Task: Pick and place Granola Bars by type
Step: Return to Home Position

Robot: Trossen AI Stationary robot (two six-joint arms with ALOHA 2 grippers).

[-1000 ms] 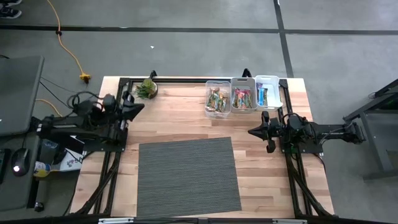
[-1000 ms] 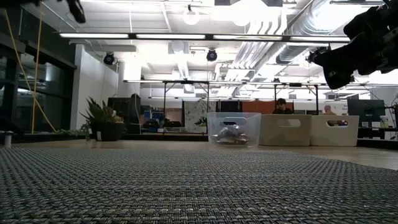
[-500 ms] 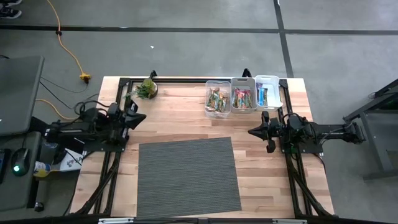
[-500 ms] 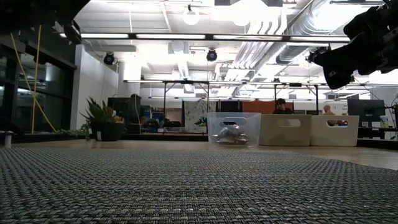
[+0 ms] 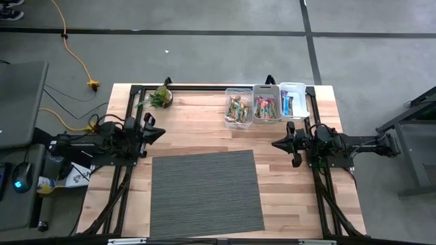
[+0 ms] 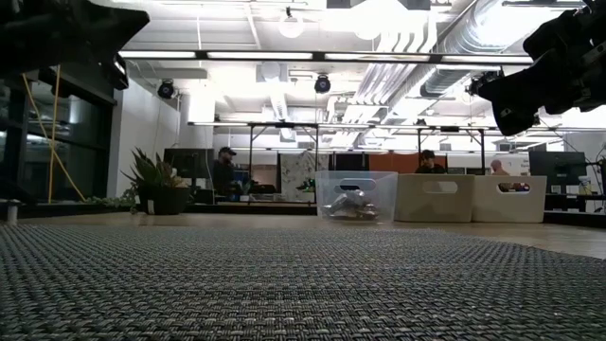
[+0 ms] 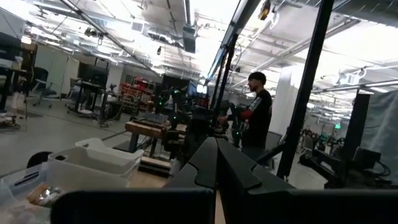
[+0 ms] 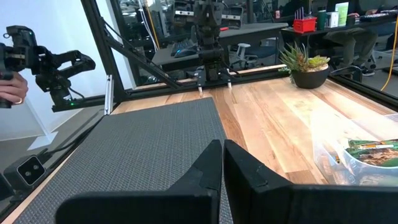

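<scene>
Read on the high view with 12 o'clock at the table's far edge, every one of the bars (image 5: 238, 109) that shows lies inside the three bins at about 1 o'clock. The orange-tan ones are in the clear bin (image 5: 227, 107), the pink-red ones in the gray bin (image 5: 266, 87), and the blue ones in the white bin (image 5: 293, 85). Their long axes run roughly 12 to 6. No bar shows on the mat (image 5: 204, 194) or on the bare wood.

The right gripper (image 5: 274, 144) hangs above the wood off the mat's 3 o'clock side, pointing toward 9. The bins are near it, at about 12 o'clock. Its fingers (image 8: 205, 163) are pressed together on nothing.

The left gripper (image 5: 157, 131) is at the table's 9 o'clock edge, pointing toward 3. From it the bins lie between 2 and 3 o'clock, well apart. Its fingers (image 7: 200, 163) meet along one line, also empty.

The sorting looks finished, so the coming move is judged to be a plain retreat with no grasp. The right arm is the nearer to the bins. Any pull-back there should run toward 3 o'clock and keep off the bins' near walls.
</scene>
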